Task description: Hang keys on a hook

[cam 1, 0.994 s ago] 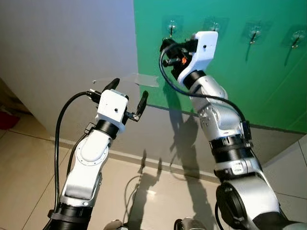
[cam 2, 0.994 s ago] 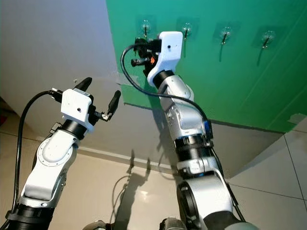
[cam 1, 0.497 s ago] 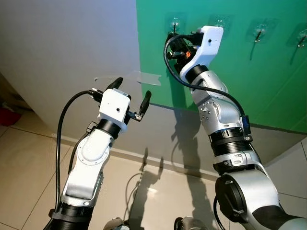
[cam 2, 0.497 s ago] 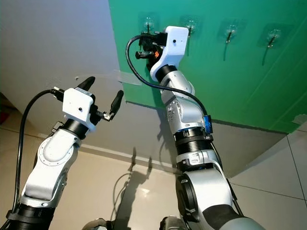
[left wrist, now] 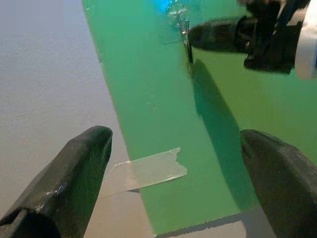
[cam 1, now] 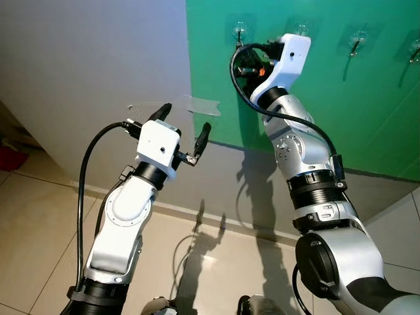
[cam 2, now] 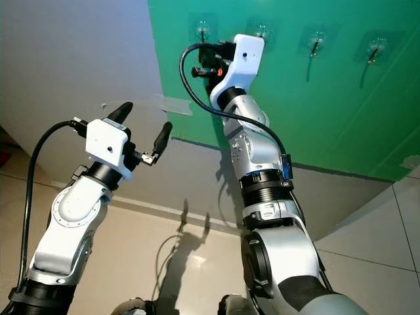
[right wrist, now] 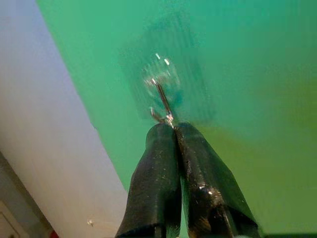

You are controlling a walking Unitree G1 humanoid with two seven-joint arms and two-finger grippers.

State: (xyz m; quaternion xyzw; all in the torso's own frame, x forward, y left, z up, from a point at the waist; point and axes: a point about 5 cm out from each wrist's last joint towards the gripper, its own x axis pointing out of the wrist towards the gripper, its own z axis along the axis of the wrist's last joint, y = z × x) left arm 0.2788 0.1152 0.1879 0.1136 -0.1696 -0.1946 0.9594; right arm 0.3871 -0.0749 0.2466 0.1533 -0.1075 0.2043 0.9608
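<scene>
Pale floor tiles are lying nearest me, running up to a grey wall with a green board taped onto it by a strip of tape. Closest of the arms, the left gripper is hanging in front of the grey wall with its fingers spread wide and nothing between them, well short of the board. Farther in, the right gripper is reaching up to the leftmost hook in a row of clear stick-on hooks, its fingers pressed together at the tips right under the hook's wire. A small glint of metal is showing at those tips; I am taking it for the upturned end of the hook's own wire, and the keys themselves are too hidden to make out. If the fingers are opening before the keys' ring is properly over the wire, I judge the keys are dropping to the floor; pushing too hard could also be peeling the hook off the board.
</scene>
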